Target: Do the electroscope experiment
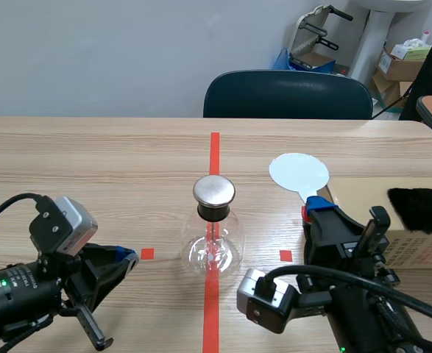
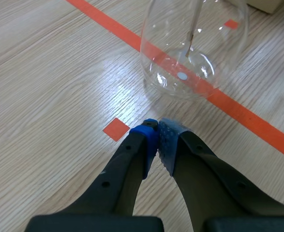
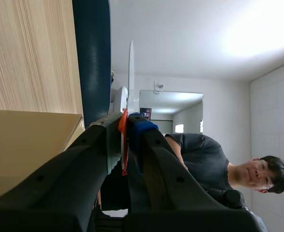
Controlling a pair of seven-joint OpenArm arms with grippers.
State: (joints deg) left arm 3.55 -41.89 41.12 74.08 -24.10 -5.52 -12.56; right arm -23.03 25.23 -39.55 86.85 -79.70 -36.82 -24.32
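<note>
Left of the electroscope [image 1: 214, 237], the left jaws hang low over the table [image 1: 90, 162]. They are together on nothing, with the blue pads [image 2: 150, 141] pressed against each other. They point at the glass bulb, near it but not touching.

The electroscope stands upright on the orange tape line at the table's middle. It has a clear round bulb, a black collar and a metal cap [image 1: 214, 190], and a thin rod [image 2: 194, 24] hangs inside. It is probably thin-walled and fragile. The curved glass would be slippery for the pads, and the weight sits low. If it has to be steadied, the collar under the cap looks a safer hold than the bulb.

Right of the electroscope, the right jaws are clamped on the orange-red handle [image 3: 124, 140] of a white disc paddle [image 1: 298, 173]. The disc lies beyond the cap and well apart from it. From the wrist it shows edge-on and very thin, so it is likely light and stiff. The handle is the sensible hold, as it leaves the disc face untouched. A gentle approach to the cap should keep the electroscope from tipping.

Farther right of the electroscope sits a cardboard box [image 1: 363, 202] with a black furry piece [image 1: 422, 209] on it.
</note>
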